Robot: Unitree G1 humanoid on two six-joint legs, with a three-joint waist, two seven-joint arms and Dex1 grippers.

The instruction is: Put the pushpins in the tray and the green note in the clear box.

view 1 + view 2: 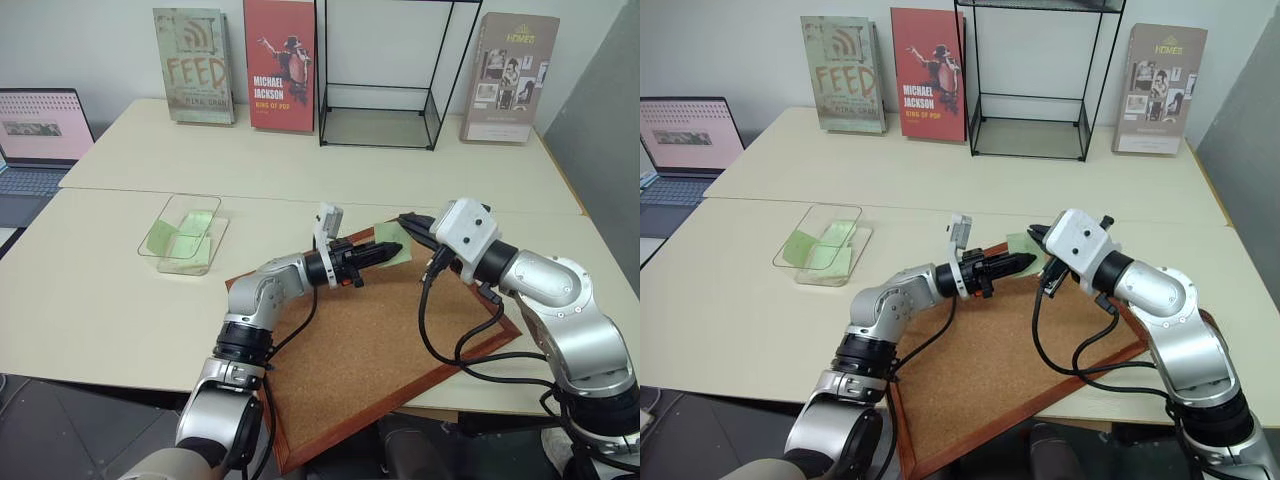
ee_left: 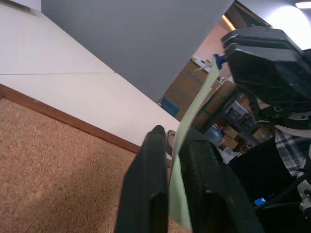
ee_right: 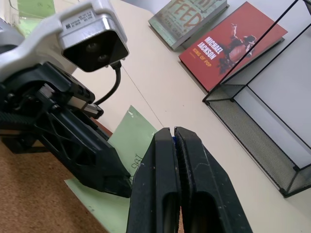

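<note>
1. Green note [image 3: 127,145] stands over the far edge of the corkboard [image 1: 370,350], clamped in the left gripper [image 1: 392,250].
2. Right gripper [image 3: 173,138] fingers pinch a blue pushpin [image 2: 219,60].
3. Clear box [image 1: 165,215] sits far left.

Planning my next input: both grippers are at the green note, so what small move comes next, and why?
Probably draw the right gripper away from the green note. It looks shut on a blue pushpin, while the left gripper pinches the note over the corkboard, so they should separate.
</note>
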